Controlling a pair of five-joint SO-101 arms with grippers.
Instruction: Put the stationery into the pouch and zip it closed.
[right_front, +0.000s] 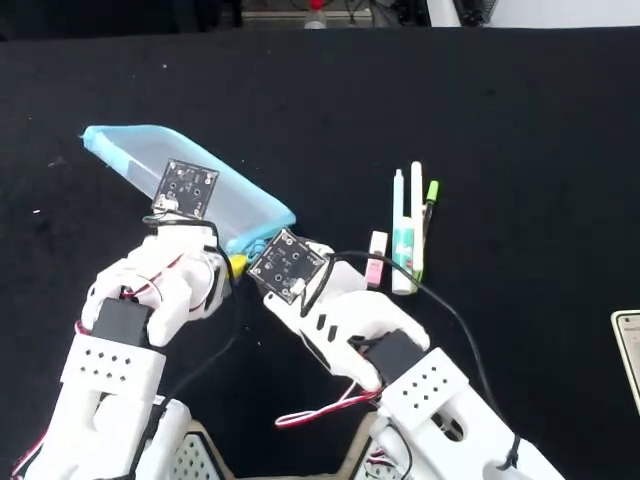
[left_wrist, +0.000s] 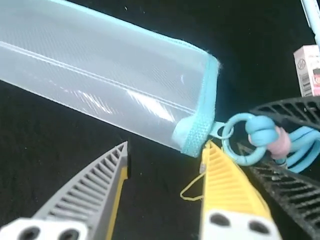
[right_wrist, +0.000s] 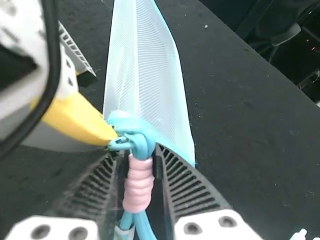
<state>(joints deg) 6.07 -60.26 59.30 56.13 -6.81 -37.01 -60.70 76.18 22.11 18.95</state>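
- The pouch (right_front: 200, 195), translucent pale blue, slants up from the black table (right_front: 500, 120), its far end toward the table's left.
- At its near end a ring (left_wrist: 235, 137) carries a blue pull cord (right_wrist: 137, 180) with a pink bead.
- The right gripper (right_wrist: 138, 155) has its 2 black fingers pinched tight on that cord, at the bead.
- The left gripper (left_wrist: 165, 147) is part open and grips nothing. Its yellow finger (left_wrist: 225, 190) touches the pouch's end corner just beside the ring, and its grey finger (left_wrist: 100, 185) sits off the pouch over bare table.
- The stationery lies outside the pouch, to its right: 3 pens (right_front: 408, 235) side by side, and a small pink eraser (right_front: 377, 258) just beside them, nearer the pouch.
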